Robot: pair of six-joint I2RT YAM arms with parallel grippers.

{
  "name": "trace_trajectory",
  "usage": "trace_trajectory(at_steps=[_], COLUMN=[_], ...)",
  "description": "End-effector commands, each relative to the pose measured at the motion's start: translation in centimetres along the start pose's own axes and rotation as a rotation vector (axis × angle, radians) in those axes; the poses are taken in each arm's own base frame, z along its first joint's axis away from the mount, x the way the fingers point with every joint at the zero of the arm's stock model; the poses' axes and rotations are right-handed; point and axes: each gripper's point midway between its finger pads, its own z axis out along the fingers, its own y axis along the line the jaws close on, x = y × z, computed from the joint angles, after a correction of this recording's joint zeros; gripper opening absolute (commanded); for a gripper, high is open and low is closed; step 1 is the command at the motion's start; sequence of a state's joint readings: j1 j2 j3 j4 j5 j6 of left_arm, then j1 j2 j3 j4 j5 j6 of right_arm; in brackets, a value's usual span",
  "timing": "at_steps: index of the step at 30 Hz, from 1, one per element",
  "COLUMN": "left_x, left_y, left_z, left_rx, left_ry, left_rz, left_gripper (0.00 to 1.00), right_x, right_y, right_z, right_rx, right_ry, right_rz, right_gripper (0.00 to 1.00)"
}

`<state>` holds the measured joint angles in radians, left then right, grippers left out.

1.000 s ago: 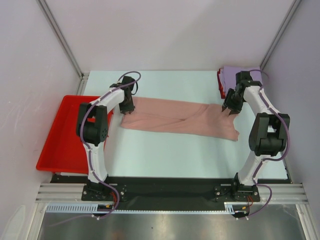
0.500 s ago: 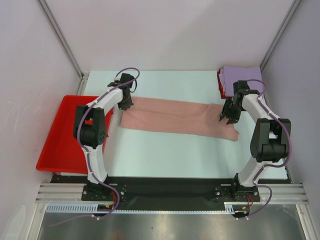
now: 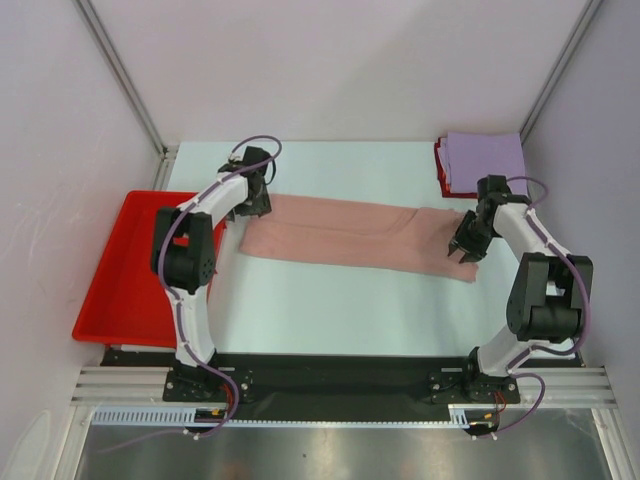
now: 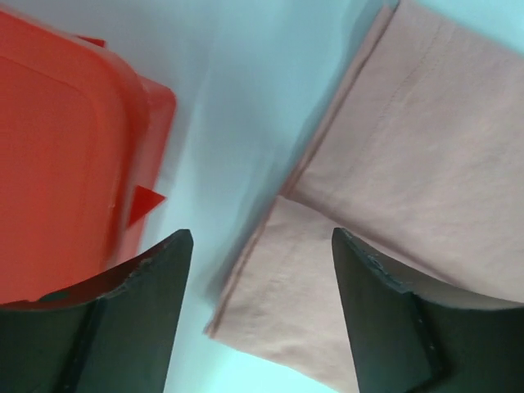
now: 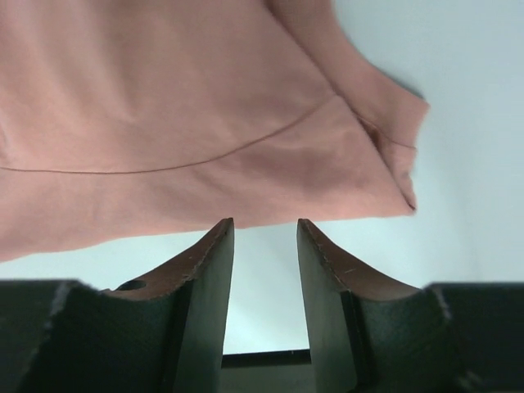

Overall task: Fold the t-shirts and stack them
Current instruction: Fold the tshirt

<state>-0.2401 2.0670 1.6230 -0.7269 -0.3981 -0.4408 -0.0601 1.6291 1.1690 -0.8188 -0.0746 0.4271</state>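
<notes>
1. The dusty-pink t-shirt (image 3: pixel 360 236) lies flat on the table (image 3: pixel 330 310), to the right of the red tray (image 3: pixel 125 270). It is folded into one long band.
2. The band's long axis runs straight away from the tray, across the table. It is slightly skewed: the end nearest the tray sits farther from the arm bases, and the end farthest from the tray sits closer to them. No print is visible on the upturned face.
3. The left gripper (image 3: pixel 255 208) hangs over the tray-side end of the t-shirt. In the left wrist view its jaws stand wide apart with nothing between them. The hemmed cloth edge lies below them and the tray's rim (image 4: pixel 151 123) is just beside it.
4. The right gripper (image 3: pixel 465 250) hangs over the end farthest from the tray. In the right wrist view its jaws stand partly apart and hold nothing. The near edge of the cloth lies just beyond the fingertips.
5. A folded lavender t-shirt (image 3: pixel 485 160) rests on a folded red t-shirt (image 3: pixel 441 172). The stack is well apart from the tray, at the far right corner of the table.
</notes>
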Motion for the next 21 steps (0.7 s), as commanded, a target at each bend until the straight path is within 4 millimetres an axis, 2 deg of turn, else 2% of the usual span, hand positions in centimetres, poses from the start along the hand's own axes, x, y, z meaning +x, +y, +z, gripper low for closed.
trace_trajectory(at_steps=[1,4,6,7,8,9,11,15,21], left_x=[-2.3,-1.9,-0.7,0.6,1.3,2.1,3.5,4.6,4.6], left_y=[0.9,-0.1,-1.4,-1.9,-2.6,-2.8,-3.3,-3.4,-2.3], left_z=[-4.6,-7.7,-8.4,-8.0,-8.0,-7.6,-6.2,-4.1,-3.6], left_rx=[-0.023,0.023,0.087,0.113,0.158,0.168,0.179,0.156,0.154], left_ry=[-0.128,-0.176,-0.166,-0.145,-0.123,-0.105,-0.062,-0.016,-0.02], left_rz=[0.007,0.029,0.033,0.023,0.016,0.015,0.029,0.052,0.03], left_gripper=[0.78,0.75,0.68,0.64,0.51,0.45,0.38,0.36,0.36], right_x=[-0.3,0.0,0.0,0.3,0.3,0.1,0.1,1.3,4.2], right_y=[-1.2,-1.3,-1.1,-1.2,-1.1,-1.1,-1.7,-4.3,-7.9], right_z=[-1.0,-0.6,0.0,0.4,0.7,1.1,1.8,3.4,4.2], right_rx=[0.026,0.006,-0.004,-0.005,-0.006,-0.007,0.002,0.072,0.188], right_ry=[-0.043,-0.043,-0.038,-0.027,-0.029,-0.035,-0.035,-0.02,0.013], right_rz=[0.082,0.125,0.163,0.172,0.191,0.201,0.247,0.354,0.455], right_gripper=[0.41,0.38,0.35,0.35,0.33,0.33,0.32,0.31,0.32])
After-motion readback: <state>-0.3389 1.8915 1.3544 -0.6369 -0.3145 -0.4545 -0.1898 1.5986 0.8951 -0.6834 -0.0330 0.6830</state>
